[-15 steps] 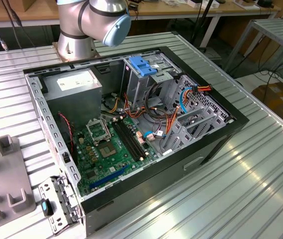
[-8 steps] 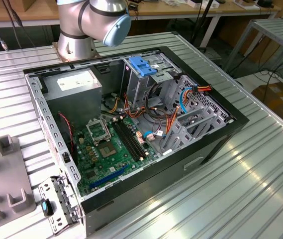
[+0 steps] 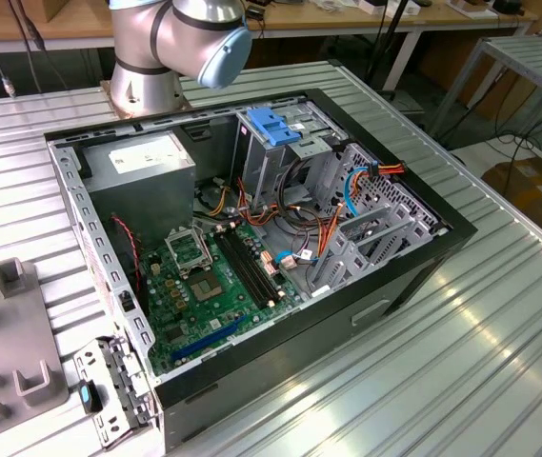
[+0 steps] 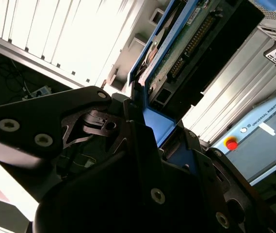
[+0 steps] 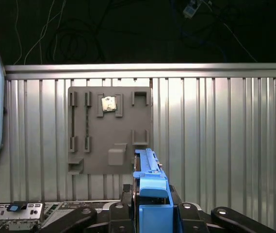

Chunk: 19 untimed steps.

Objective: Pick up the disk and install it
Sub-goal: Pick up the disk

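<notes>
The disk (image 5: pixel 146 167) is clamped edge-on in the gripper (image 5: pixel 152 211) (blue rail out front), held up off the ribbed table (image 5: pixel 215 136), grey fixture plate (image 5: pixel 109 133) behind it.

The disk (image 4: pixel 188 41) is held off the bench, gripped on edge between the dark fingers (image 5: pixel 126 191). In the second wrist view its green circuit board (image 4: pixel 176 58) with a row of connector pins is turned outward, framed by a blue side rail (image 4: pixel 158 125). In the first wrist view the disk (image 5: pixel 150 177) is seen edge-on, as a narrow blue strip.
</notes>
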{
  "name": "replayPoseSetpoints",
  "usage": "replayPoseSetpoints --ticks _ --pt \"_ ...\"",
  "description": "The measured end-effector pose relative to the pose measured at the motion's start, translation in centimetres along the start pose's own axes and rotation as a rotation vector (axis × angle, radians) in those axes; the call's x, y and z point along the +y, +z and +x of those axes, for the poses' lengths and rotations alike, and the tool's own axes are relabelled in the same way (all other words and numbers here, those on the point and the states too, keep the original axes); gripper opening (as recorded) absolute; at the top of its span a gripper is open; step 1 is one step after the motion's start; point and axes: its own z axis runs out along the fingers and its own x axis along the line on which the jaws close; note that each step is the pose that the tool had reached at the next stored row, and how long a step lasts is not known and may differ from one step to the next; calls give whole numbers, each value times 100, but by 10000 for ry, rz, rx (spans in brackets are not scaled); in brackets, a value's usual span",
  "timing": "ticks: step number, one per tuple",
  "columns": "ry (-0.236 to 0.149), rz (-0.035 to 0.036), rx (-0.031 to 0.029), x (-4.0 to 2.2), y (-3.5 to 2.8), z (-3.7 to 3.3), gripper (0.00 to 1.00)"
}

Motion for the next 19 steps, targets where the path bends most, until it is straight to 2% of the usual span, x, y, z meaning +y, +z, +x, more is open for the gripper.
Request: replayPoseSetpoints --ticks 1,9,19 --pt "0 0 0 -32 0 0 37" --pt "0 0 0 -86 0 -1 37" --pt "0 0 0 -187 0 -3 37"
